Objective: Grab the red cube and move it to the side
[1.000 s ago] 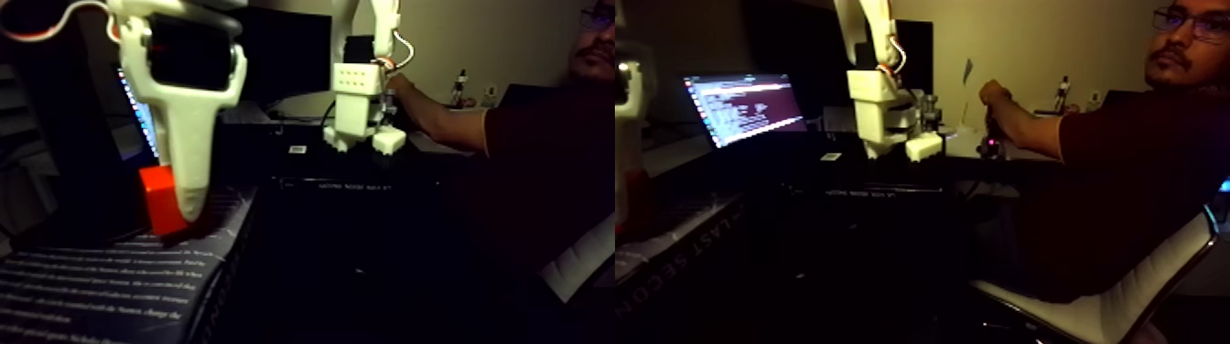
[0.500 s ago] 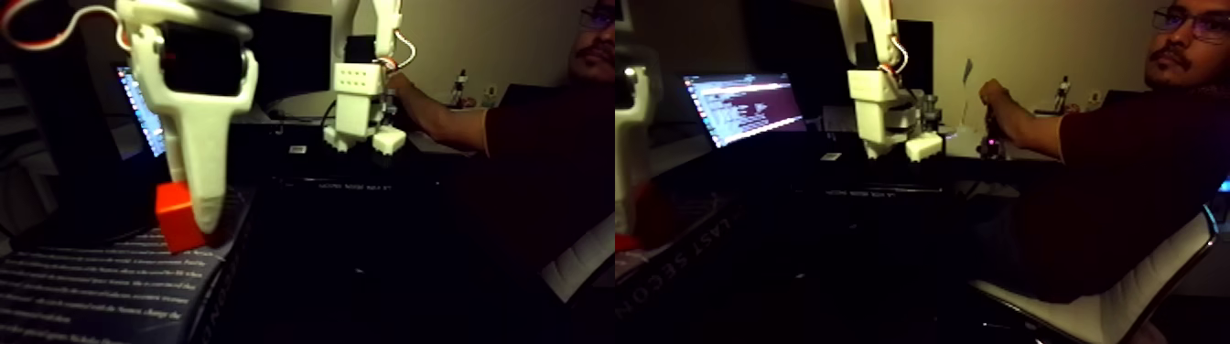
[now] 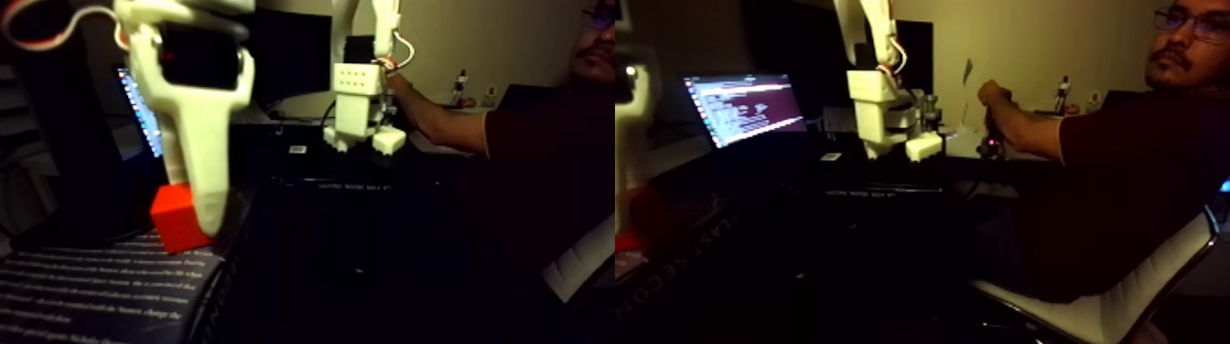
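- Small red-orange cube (image 3: 179, 217): matt, smooth solid faces.
- White gripper (image 3: 207, 220): smooth, matt moulded plastic.
- Dark printed sheet (image 3: 101, 293) with pale lettering: paper-like, slightly glossy.
- Laptop screen (image 3: 746, 107): glossy, glowing.

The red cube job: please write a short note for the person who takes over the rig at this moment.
Tool: one white finger stands in front of the red cube in the fixed view. The other finger is hidden, so a grip cannot be confirmed.
Red cube: low, at or just above the dark printed surface, near its far edge. Contact below is too dark to judge.
Also there: a person's hand beside a second white arm at the desk behind.
Done: the tool is at the cube.
Left: confirm the grip, move the cube to the side, release it.
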